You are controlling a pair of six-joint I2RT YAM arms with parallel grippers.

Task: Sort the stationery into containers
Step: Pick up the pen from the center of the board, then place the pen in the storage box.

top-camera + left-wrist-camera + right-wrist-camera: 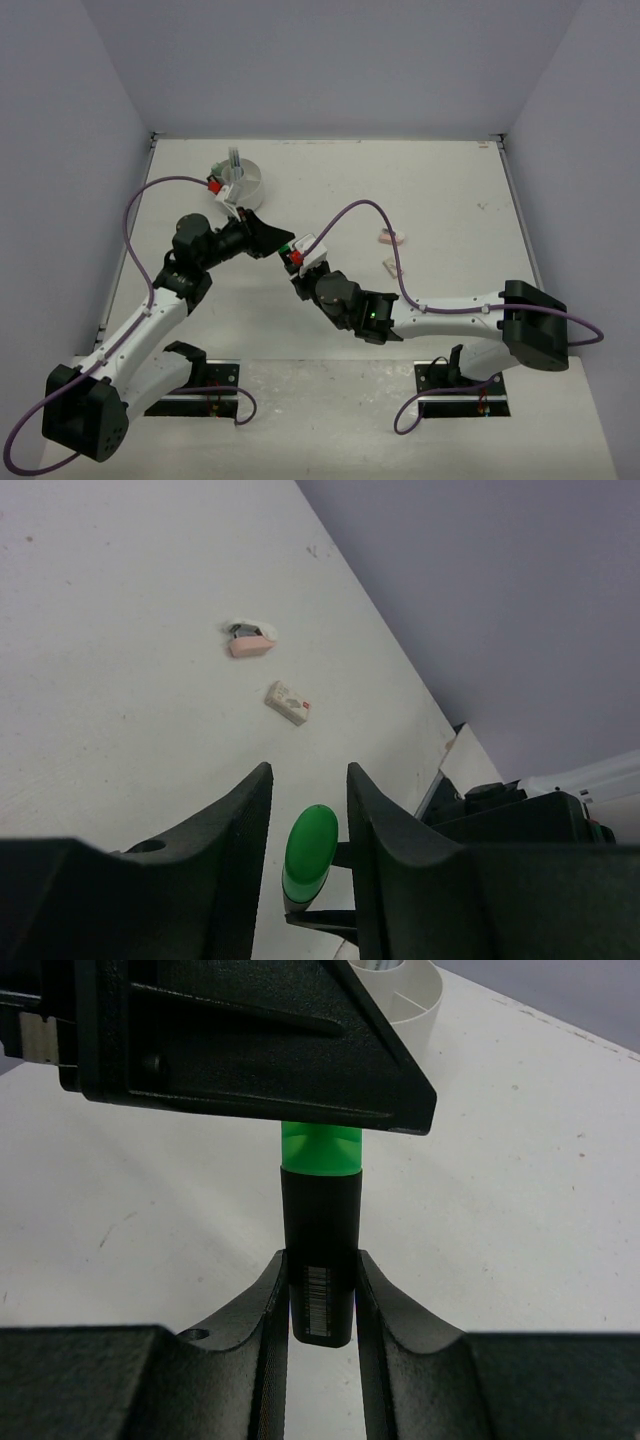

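One green highlighter (318, 1230): right end effector (322, 1300) pinches its barrel, left end effector (308, 775) stands parted around its cap; two erasers (250, 645) (288, 702) beyond.

The tub (240, 180) sits far left, erasers (388, 237) right, highlighter (320, 1250) between them.

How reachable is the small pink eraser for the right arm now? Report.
Probably not yet: the right gripper is shut on the green-capped black highlighter; nothing else blocks the pink eraser.

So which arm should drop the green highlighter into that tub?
Probably left: the left gripper brackets the green highlighter and the white tub sits on that side; the right gripper, holding its barrel, is farther.
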